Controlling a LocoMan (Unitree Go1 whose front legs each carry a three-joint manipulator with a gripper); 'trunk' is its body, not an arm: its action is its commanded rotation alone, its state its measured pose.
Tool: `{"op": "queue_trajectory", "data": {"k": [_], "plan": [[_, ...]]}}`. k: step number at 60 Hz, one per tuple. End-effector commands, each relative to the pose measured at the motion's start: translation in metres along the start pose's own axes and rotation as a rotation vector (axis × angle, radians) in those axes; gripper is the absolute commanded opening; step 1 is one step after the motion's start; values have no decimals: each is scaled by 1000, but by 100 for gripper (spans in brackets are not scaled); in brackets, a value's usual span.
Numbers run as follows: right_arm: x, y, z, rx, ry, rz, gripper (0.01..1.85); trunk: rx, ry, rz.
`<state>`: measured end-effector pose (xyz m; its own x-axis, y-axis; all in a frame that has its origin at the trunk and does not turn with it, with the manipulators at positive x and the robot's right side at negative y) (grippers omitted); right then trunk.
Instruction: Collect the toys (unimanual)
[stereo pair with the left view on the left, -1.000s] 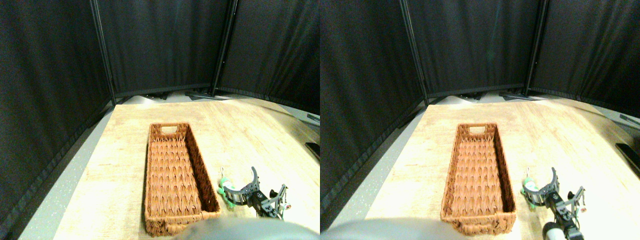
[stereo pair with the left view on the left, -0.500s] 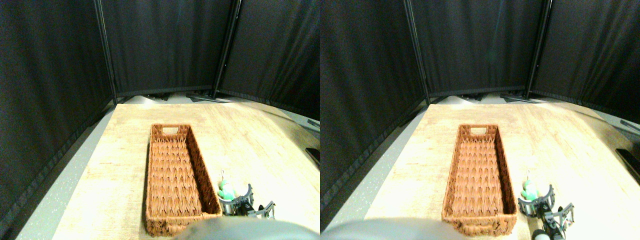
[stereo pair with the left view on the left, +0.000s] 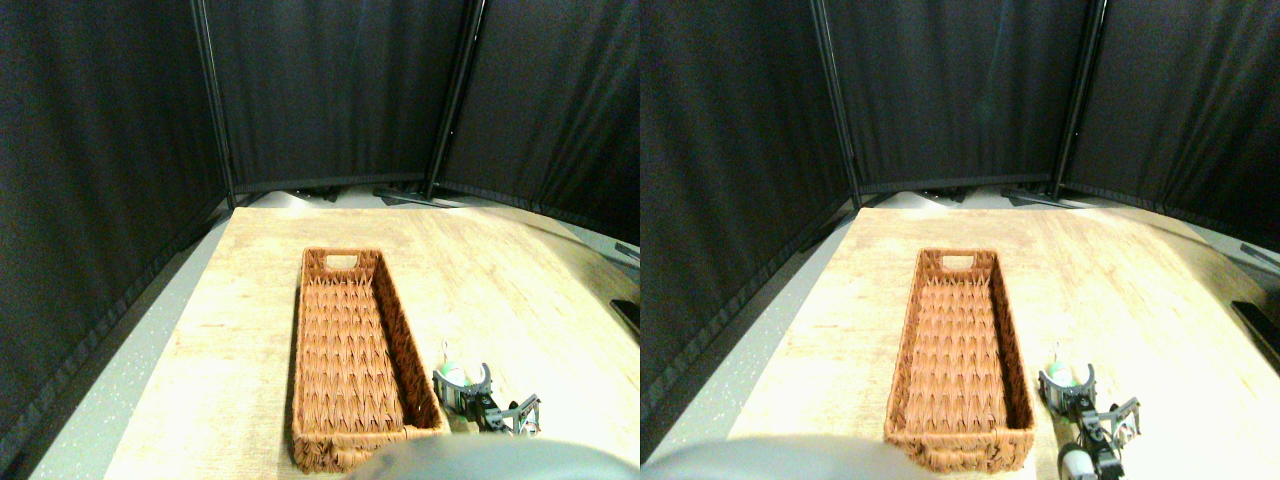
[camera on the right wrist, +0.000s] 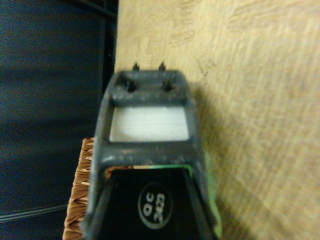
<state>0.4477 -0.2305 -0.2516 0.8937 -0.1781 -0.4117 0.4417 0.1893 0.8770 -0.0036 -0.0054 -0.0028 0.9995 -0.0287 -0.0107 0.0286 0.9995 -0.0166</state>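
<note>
To do this pickup well, the right end effector (stereo pair with the left view on the left: 487, 397) should settle squarely over the green toy (stereo pair with the left view on the left: 453, 373) and pinch its soft body, not the thin string loop, before lifting toward the basket (stereo pair with the left view on the left: 348, 345). Its jaws stand spread, 1 curved jaw against the toy, nothing pinched yet. The toy is tiny, rounded, green with a pale patch, lying on the worktop (stereo pair with the left view on the left: 500, 290) just beside the basket's right wall.

I see my right manipulator reaching in low from the lower right, its gripper (stereo pair with the left view on the left: 470, 385) down near the surface, one dark jaw frame filling the wrist view.
</note>
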Motion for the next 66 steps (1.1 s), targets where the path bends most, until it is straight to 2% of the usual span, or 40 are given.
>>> {"op": "queue_trajectory", "data": {"k": [1,4,11,14,28,34,55,66], "plan": [[1,-1,-1,-62,-140,-6,6,-20,25,5],[1,4,-1,-85,-179,-26,6,-19,26,4],[-1,11,2,-79,-197,-33,6,-17,25,1],[-1,14,3,-4,-207,-40,6,-17,25,1],[-5,25,5,-5,-223,-14,6,-14,28,-3],[-6,31,6,-43,-232,29,6,-13,25,-8],[-16,81,3,-118,-166,134,6,-17,17,-13],[-14,98,1,-164,-91,179,6,-20,9,-12]]}}
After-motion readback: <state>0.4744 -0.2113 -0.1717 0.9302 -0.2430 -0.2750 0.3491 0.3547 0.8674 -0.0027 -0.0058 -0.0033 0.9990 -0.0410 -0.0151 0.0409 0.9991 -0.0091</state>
